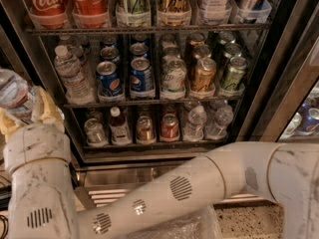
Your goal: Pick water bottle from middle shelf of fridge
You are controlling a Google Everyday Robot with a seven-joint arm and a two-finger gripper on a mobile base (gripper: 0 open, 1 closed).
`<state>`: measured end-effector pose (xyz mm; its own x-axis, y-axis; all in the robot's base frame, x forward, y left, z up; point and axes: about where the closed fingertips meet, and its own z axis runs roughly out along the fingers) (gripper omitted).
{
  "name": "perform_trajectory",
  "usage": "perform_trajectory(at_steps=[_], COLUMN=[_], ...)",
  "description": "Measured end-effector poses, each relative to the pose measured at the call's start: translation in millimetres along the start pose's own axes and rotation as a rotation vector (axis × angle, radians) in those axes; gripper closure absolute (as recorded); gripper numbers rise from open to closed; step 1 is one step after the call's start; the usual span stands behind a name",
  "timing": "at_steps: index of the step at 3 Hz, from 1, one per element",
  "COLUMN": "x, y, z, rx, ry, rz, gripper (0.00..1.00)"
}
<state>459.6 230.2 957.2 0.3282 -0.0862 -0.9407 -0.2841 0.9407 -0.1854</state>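
My gripper [22, 114] is at the far left, outside and to the left of the fridge [279, 83], level with the lower rack. Its yellowish fingers [47, 109] are shut on a clear ribbed water bottle [12, 93], which tilts up and left and is cut off by the picture's edge. The middle shelf [149, 102] holds blue Pepsi cans [108, 76], a green can [232, 72], a gold can [203, 74] and another clear water bottle with a white cap [70, 72] at its left end.
Red Coca-Cola cans [45, 1] line the top rack. The bottom rack holds cans, small bottles and a white-capped bottle [118, 126]. My white arm [189, 188] crosses the foreground in front of the steel grille [104, 195]. A clear plastic bin [184, 225] sits below.
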Motion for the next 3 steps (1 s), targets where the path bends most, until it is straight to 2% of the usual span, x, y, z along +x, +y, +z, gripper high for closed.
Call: perform_trajectory(at_steps=[1,2,3], x=[-4,-4,-7], y=[-11,-11,-17], z=[-37,-37,-50], rx=[-0.052,-0.052,-0.087], ry=[0.037,0.037,0.05], rz=[-0.042,-0.042,0.012], gripper=[1.0,1.0,1.0])
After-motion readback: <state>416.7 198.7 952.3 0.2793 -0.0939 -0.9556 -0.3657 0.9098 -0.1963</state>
